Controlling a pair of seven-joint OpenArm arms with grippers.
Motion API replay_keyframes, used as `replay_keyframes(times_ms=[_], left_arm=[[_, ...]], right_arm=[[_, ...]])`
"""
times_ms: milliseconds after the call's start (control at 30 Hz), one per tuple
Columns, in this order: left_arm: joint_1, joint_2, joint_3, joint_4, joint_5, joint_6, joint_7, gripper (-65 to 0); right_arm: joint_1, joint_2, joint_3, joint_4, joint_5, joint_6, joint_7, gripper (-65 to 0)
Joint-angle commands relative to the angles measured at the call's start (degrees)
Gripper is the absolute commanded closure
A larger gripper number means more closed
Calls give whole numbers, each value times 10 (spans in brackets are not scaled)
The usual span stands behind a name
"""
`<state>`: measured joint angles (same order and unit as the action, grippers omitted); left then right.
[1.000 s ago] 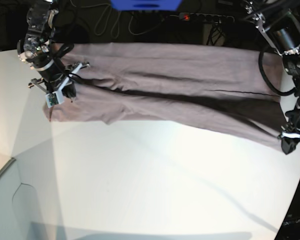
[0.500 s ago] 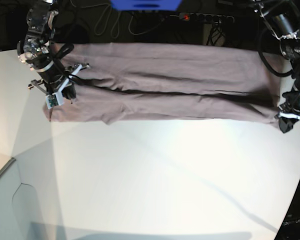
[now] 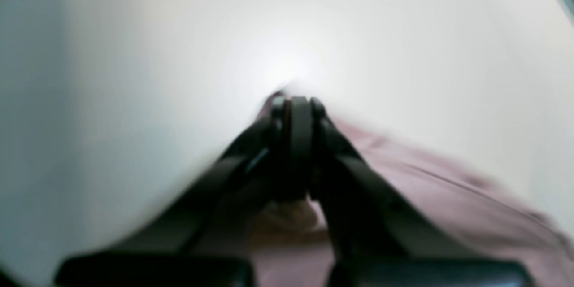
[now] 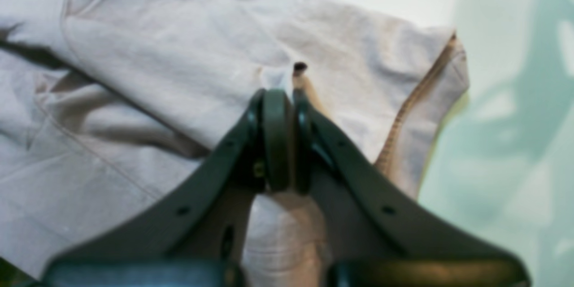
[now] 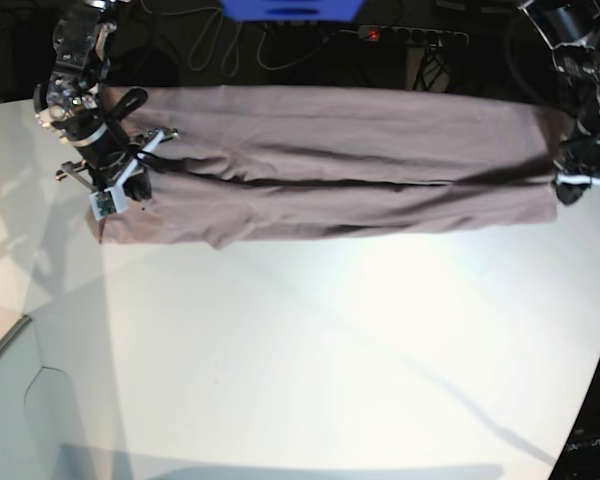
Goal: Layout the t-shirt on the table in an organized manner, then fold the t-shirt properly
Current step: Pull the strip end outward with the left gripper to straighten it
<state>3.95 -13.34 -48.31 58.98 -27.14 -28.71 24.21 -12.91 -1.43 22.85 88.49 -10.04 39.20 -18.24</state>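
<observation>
The right gripper (image 4: 283,112) is pressed together on a pinch of the t-shirt (image 5: 350,165) near its stitched hem, at the far left part of the table (image 5: 310,360). The left gripper (image 3: 296,112), blurred in its wrist view, is also closed, with mauve cloth caught at its tips by the table's right edge. Between them the t-shirt lies stretched in a long band along the far edge, a dark crease running its length. The white tabletop is bare toward the near edge. Behind it, a dark room holds cables, a power strip (image 5: 412,36) and a blue object (image 5: 292,9).
</observation>
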Motion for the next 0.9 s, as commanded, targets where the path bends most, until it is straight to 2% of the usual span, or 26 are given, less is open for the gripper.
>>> replay_keyframes(times_ms=[0,100,667,867], left_arm=[[-6,-10,-3,-1,-10,-6,-21,0],[-7,-16,-1,-11,-10,-7,-39,0],[-27,-25,0,9,-10,-7,-33,0],[-14,-23,-19,97,-10,-7,43,0]], right_arm=[[5,2,0,9,11,8,11,0],[6,2,1,9,11,8,11,0],[2,4,3,74,11,8,10,0],[1,12,4,70,11,8,11,0]])
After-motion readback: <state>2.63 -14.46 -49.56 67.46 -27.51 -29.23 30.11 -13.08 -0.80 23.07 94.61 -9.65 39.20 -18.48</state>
